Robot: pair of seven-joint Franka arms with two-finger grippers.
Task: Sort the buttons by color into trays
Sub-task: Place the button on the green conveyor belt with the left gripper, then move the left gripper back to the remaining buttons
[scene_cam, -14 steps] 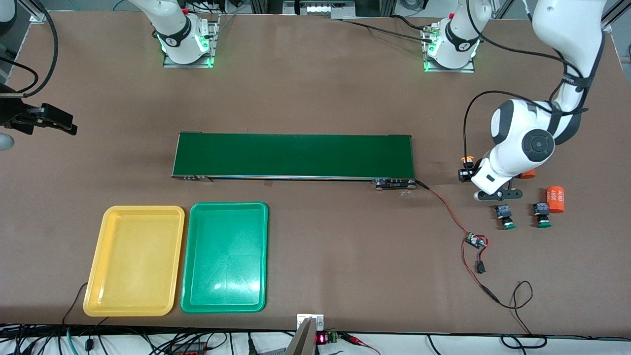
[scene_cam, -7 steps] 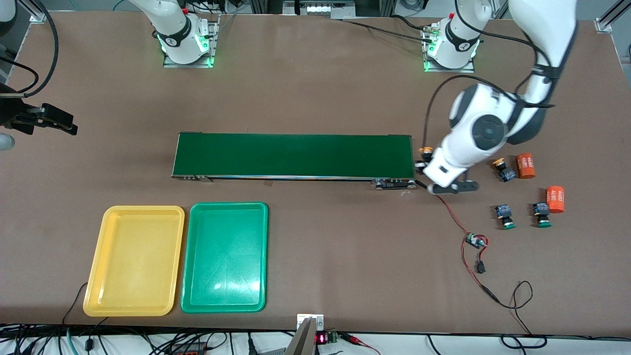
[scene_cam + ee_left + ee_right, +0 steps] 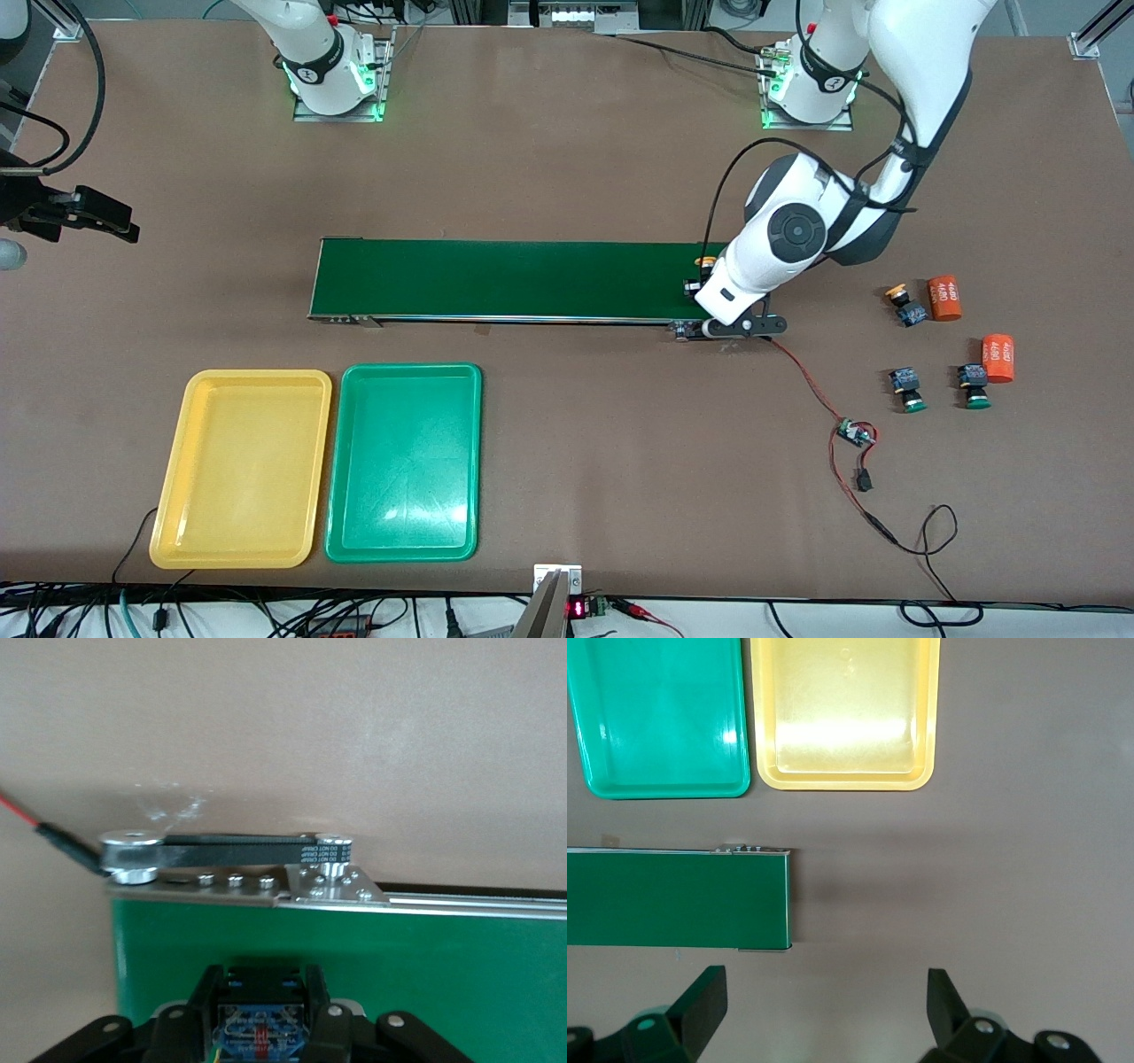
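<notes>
Right gripper (image 3: 819, 1010): black fingers (image 3: 700, 1003) spread wide, nothing between them; arm waits over bare table off conveyor's end.

Shallow yellow plastic tray (image 3: 241, 468) and matching green plastic tray (image 3: 404, 462): side by side, nearer front camera than long dark-green conveyor belt (image 3: 523, 279).

Left gripper (image 3: 702, 282): over belt's end toward left arm, fingers (image 3: 202, 1003) clenched on yellow-capped push-button switch (image 3: 704, 266); its blue body (image 3: 261, 1024) sits squarely between pads.

Second yellow-capped switch (image 3: 904, 301) just beside orange cylinder (image 3: 944, 298). Two green-capped switches (image 3: 908, 391) (image 3: 974, 388) on table, nearer front camera.

Glossy plastic trays (image 3: 403, 377), matt green belt (image 3: 523, 279), matt brown tabletop (image 3: 576, 425)
</notes>
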